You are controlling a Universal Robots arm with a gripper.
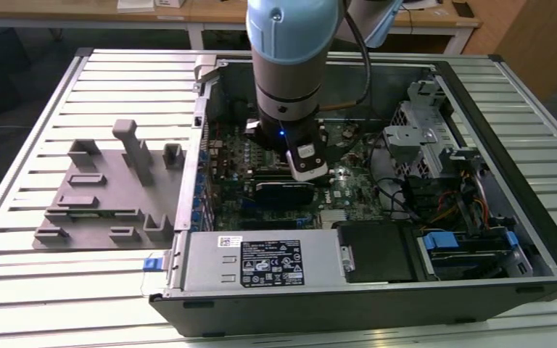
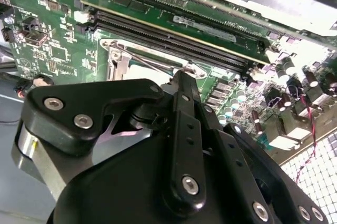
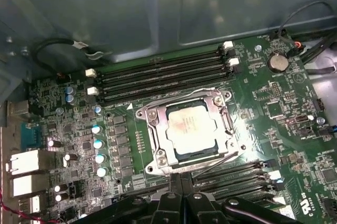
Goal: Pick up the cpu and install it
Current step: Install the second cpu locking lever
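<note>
Fingers (image 3: 180, 195) pressed together, holding nothing, just beside the socket frame (image 3: 152, 129). Cpu (image 3: 190, 128) already lying flat inside it on the motherboard (image 3: 274, 108). Probably light, stiff, slippery, easy to hurt; best pinched by its thin edges.

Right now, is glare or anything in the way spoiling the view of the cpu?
In the first wrist view the cpu sits sharp in the socket frame, with a bright sheen on the frame's metal. In the second wrist view the tool body, dark and close, blocks most of the socket.
</note>
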